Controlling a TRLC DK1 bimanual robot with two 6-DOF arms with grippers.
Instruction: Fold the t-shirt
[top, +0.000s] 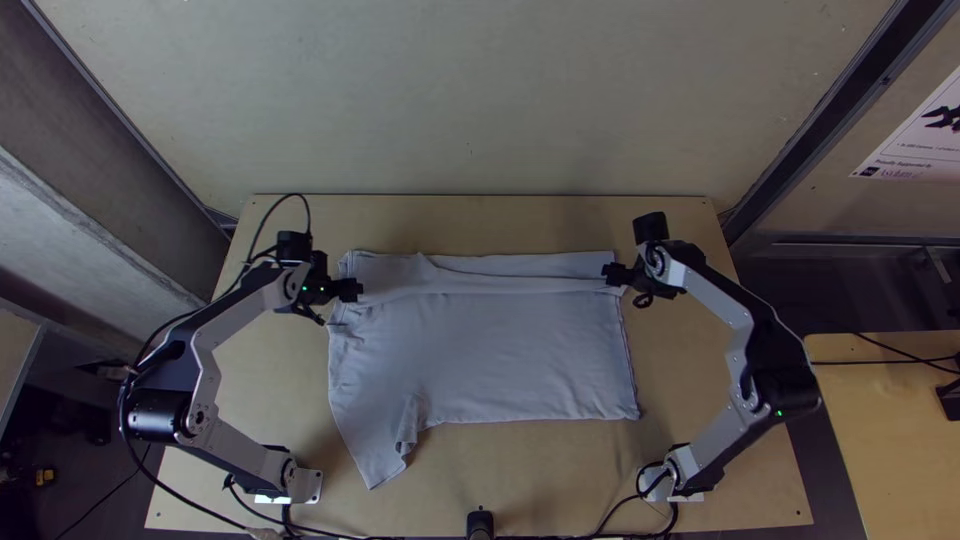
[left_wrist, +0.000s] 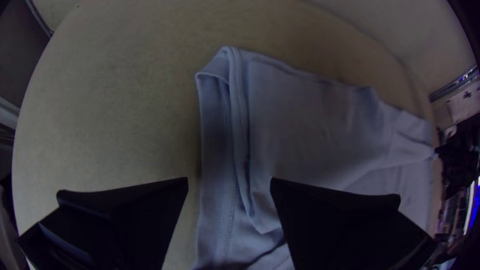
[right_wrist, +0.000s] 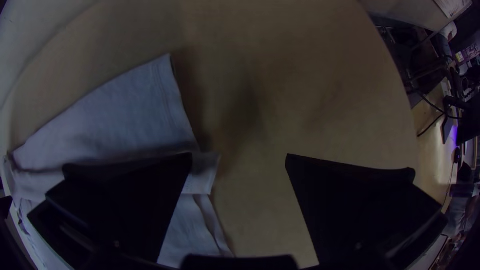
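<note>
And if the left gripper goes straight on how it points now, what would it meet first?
Probably the shirt, near its side edge: the left gripper looks aimed there, fingers open. How far above the cloth it is, I cannot tell.

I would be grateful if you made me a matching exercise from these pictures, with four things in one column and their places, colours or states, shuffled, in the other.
Things:
1. Left pincer
2. T-shirt
3. Right pincer
4. Table

Descriptions:
A. Open, at the right end of the folded band in the top view
B. Light wood, lying under the cloth
C. Open, at the left end of the folded band in the top view
D. Pale greyish, mostly spread, with a folded band along its far side

Right pairs: 1-C, 2-D, 3-A, 4-B
</note>
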